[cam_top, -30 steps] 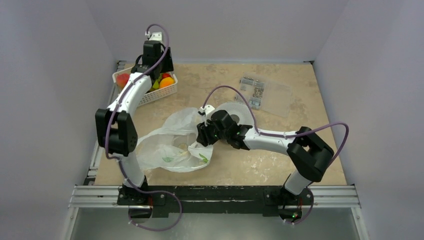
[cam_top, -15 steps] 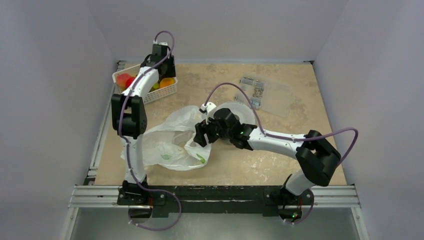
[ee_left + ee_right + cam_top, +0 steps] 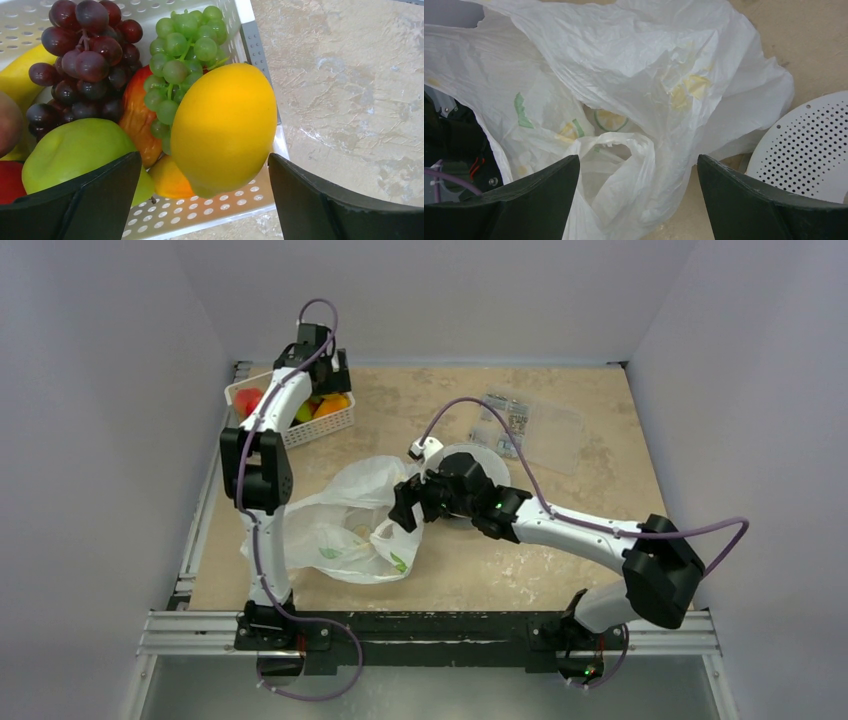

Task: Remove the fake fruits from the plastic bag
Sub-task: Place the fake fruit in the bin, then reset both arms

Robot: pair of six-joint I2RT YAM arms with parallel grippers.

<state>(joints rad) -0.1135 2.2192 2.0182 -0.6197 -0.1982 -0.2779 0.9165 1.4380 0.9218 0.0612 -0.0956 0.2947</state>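
Over the white slotted basket (image 3: 291,433) at the back left my left gripper (image 3: 318,368) stands open. In the left wrist view a yellow lemon (image 3: 223,127) sits between its wide jaws (image 3: 204,165) without touching either finger. It rests on green grapes (image 3: 182,45) and a small orange fruit. The plastic bag (image 3: 335,520) lies crumpled mid-table. My right gripper (image 3: 405,508) hovers open over the bag's handle loop (image 3: 624,150). Only yellow and green prints show through the bag (image 3: 624,65); whether fruit lies inside I cannot tell.
A white perforated round disc (image 3: 470,465) lies under the right wrist, just right of the bag, its edge visible as the disc (image 3: 809,145) in the right wrist view. A flat clear compartment box with small metal parts lies at the back right. Grey walls close the table on three sides.
My left jaws have spread apart above the basket, freeing the lemon. My right jaws have opened too, letting go of the bag's handle, and the right elbow has swung out to the right.
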